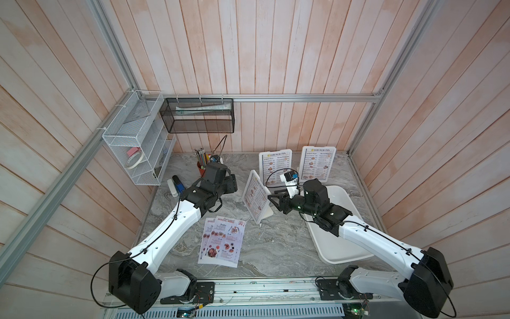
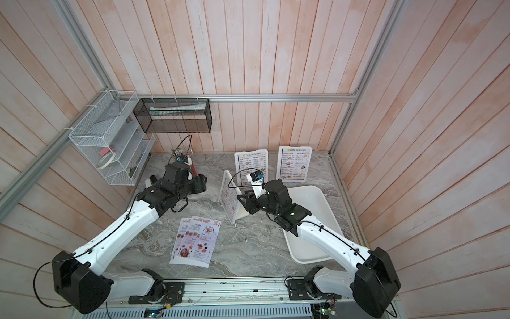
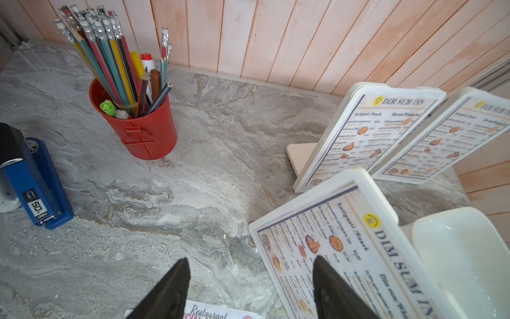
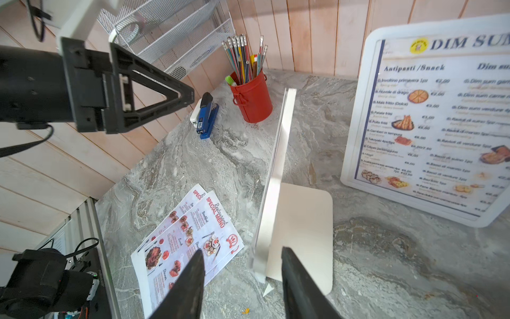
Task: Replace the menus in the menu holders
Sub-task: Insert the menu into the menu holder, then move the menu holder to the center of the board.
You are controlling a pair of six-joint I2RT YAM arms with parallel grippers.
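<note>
Your grey marble counter (image 1: 276, 248) carries everything. The big white tray (image 1: 338, 250) lies on its right side, under your right arm.

There are three menu holders, all loaded with Dim Sum Inn sheets. Two stand upright side by side at the back wall, the back-left holder (image 1: 274, 163) and the back-right holder (image 1: 317, 163). The near holder (image 1: 255, 197) stands in front of them, turned sideways, between your two arms, with its printed face toward the left arm and its back foot toward the right.

Two Special Menu sheets (image 1: 223, 240) lie flat and overlapping on the counter, in front of the near holder, by your left forearm.

Your left end effector (image 3: 251, 262) is open and empty above bare counter, beside the near holder's face.

Your right end effector (image 4: 242, 252) also has its jaws apart and is clamped on nothing. In the right wrist view the near holder's edge shows between its fingers, but I can't tell whether either finger touches it.

The red pencil cup (image 3: 143, 132) stands at the back left. The blue stapler (image 3: 38, 187) lies near it, closer to the left wall.
</note>
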